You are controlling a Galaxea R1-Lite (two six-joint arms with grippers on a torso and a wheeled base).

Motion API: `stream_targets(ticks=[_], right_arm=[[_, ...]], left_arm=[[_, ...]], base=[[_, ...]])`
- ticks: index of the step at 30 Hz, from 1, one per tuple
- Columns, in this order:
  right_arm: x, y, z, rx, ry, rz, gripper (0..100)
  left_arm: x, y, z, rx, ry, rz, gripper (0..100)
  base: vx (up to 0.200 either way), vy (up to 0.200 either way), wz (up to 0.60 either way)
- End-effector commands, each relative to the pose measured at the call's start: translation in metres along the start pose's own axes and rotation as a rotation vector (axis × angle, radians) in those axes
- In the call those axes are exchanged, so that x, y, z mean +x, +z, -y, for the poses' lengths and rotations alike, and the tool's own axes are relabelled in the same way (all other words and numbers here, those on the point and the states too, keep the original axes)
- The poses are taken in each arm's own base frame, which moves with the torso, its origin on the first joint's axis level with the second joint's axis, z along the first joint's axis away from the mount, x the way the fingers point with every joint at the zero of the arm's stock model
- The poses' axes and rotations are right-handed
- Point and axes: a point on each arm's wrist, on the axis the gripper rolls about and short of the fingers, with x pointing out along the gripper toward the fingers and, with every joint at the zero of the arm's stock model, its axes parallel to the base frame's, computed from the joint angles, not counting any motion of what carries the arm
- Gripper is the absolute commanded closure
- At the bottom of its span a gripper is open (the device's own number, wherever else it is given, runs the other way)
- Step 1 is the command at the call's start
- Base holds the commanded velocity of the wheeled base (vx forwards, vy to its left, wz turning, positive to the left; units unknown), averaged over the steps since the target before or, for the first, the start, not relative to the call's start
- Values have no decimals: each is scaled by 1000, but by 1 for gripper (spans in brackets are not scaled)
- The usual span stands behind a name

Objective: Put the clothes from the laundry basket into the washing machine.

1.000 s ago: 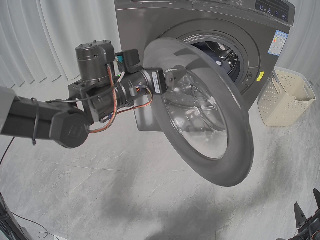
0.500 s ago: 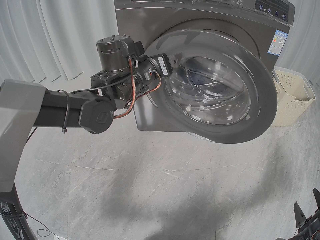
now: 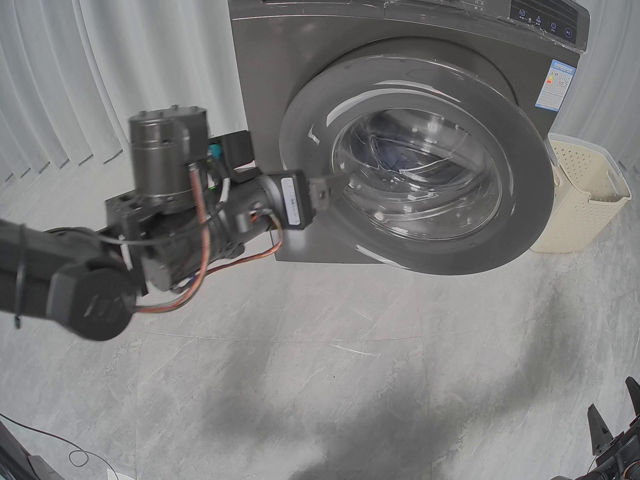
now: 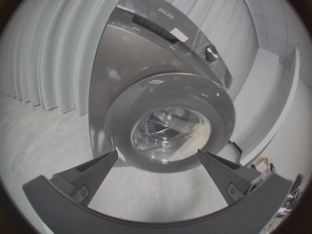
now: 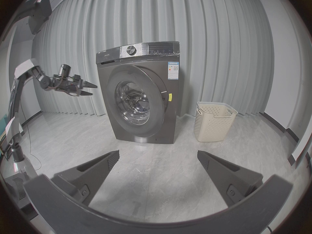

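The grey washing machine (image 3: 313, 68) stands ahead with its round glass door (image 3: 417, 168) swung nearly against the front; I cannot tell whether it is latched. Dark clothes (image 3: 400, 158) show through the glass inside the drum. My left gripper (image 3: 333, 185) hangs open just off the door's left rim, holding nothing. In the left wrist view the left gripper (image 4: 156, 156) faces the door (image 4: 169, 121) across a gap. My right gripper (image 5: 157, 155) is open and empty, low at the right (image 3: 610, 435). The cream laundry basket (image 3: 580, 195) sits right of the machine.
White curtains (image 3: 100, 61) hang behind and to the left of the machine. Grey tiled floor (image 3: 320, 368) stretches between me and the machine. In the right wrist view the basket (image 5: 214, 121) stands close beside the machine (image 5: 139, 95), near a wall.
The door swung from wide open to nearly closed against the machine. My left arm followed it in, then drew back down and left, away from the door.
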Motion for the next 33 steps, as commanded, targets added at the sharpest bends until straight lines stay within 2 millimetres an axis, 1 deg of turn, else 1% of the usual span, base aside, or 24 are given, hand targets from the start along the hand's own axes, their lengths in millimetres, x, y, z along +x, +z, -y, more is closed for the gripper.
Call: stream_targets(ticks=[1, 2, 3, 4, 5, 6, 8, 9, 10, 11, 12, 13, 15, 16, 17, 19, 20, 21, 24, 26, 28, 30, 32, 33], right_arm=[[0, -5, 0, 0, 1, -6, 0], [0, -5, 0, 0, 0, -6, 0], [0, -5, 0, 0, 1, -6, 0], [0, -5, 0, 0, 1, -6, 0], [0, -5, 0, 0, 1, -6, 0], [0, -5, 0, 0, 1, -6, 0], [0, -5, 0, 0, 1, -6, 0], [0, -5, 0, 0, 1, -6, 0], [0, -5, 0, 0, 0, -6, 0], [0, -5, 0, 0, 1, -6, 0], [0, -5, 0, 0, 1, -6, 0], [0, -5, 0, 0, 1, -6, 0], [0, -5, 0, 0, 1, -6, 0], [0, -5, 0, 0, 0, -6, 0], [0, -5, 0, 0, 1, -6, 0], [0, -5, 0, 0, 1, -6, 0], [0, -5, 0, 0, 1, -6, 0], [0, -5, 0, 0, 1, -6, 0], [0, -5, 0, 0, 0, -6, 0], [0, -5, 0, 0, 1, -6, 0], [0, -5, 0, 0, 1, -6, 0], [0, -5, 0, 0, 1, -6, 0], [1, -5, 0, 0, 1, -8, 0], [0, -5, 0, 0, 1, -6, 0]], left_arm=[[-176, -10, -11, 91, -94, 14, 0], [-178, -11, -11, 93, -93, 16, 0], [-203, -27, -24, 109, -56, 17, 0], [-212, -32, -28, 115, -39, 22, 0], [-230, -44, -37, 144, 0, 34, 0], [-243, -53, -41, 171, 17, 44, 0], [-263, -71, -50, 215, 74, 64, 0], [-263, -71, -50, 215, 74, 64, 0], [-281, -87, -56, 241, 136, 87, 0], [-281, -87, -56, 241, 136, 87, 0], [-295, -104, -60, 260, 185, 99, 0], [-297, -106, -61, 262, 193, 101, 0], [-313, -124, -64, 282, 269, 123, 0], [-315, -127, -64, 284, 278, 126, 0], [-322, -135, -64, 289, 304, 144, 0], [-331, -144, -62, 288, 327, 165, 0], [-332, -145, -62, 288, 328, 165, 0], [-337, -153, -62, 288, 351, 159, 0], [-340, -164, -62, 281, 408, 121, 0], [-340, -169, -64, 253, 440, 86, 0], [-340, -171, -65, 215, 512, 67, 0], [-341, -172, -63, 190, 634, 101, 0], [-342, -174, -62, 207, 665, 125, 0], [-343, -175, -61, 223, 627, 124, 0]], base=[[0, 0, 0], [0, 0, 0], [0, 0, 0], [0, 0, 0], [0, 0, 0], [0, 0, 0], [0, 0, 0], [0, 0, 0], [0, 0, 0], [0, 0, 0], [0, 0, 0], [0, 0, 0], [0, 0, 0], [0, 0, 0], [0, 0, 0], [0, 0, 0], [0, 0, 0], [0, 0, 0], [0, 0, 0], [0, 0, 0], [0, 0, 0], [0, 0, 0], [0, 0, 0], [0, 0, 0]])
